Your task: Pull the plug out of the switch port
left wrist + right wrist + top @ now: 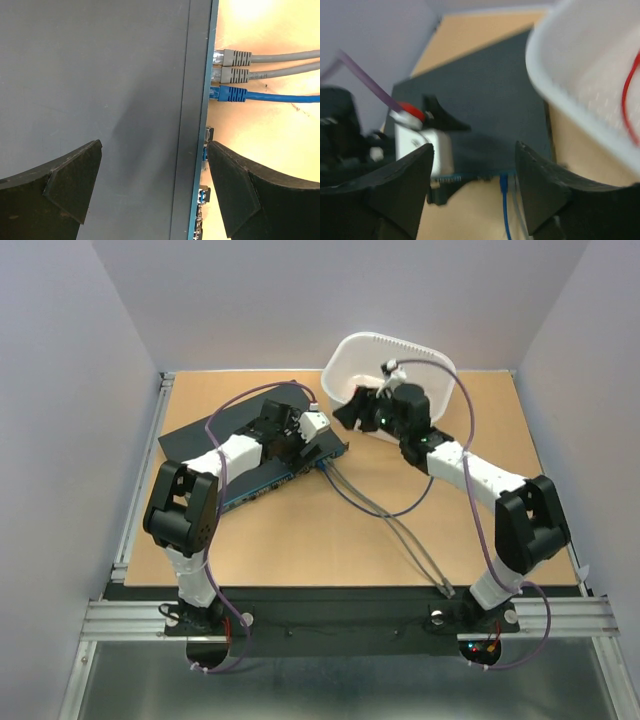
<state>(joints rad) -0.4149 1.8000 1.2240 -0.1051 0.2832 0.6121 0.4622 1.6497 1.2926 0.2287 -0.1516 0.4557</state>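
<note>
1. Left of centre in the top view, the switch (190, 440) lies on the table (300, 540).
2. The left pincer (300, 432) straddles its port edge, fingers spread wide, gripping nothing.
3. Upper right in the left wrist view, two grey plugs (235, 57) and a blue plug (232, 93) sit in ports.
4. Right of centre, the right pincer (352, 412) is spread and empty, beside the white tub (395, 338).

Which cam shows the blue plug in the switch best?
Left wrist: the blue plug is sharp, seated in the switch edge beside two grey plugs. Top external shows it tiny at the switch's edge; right wrist shows only a blurred blue cable.
</note>
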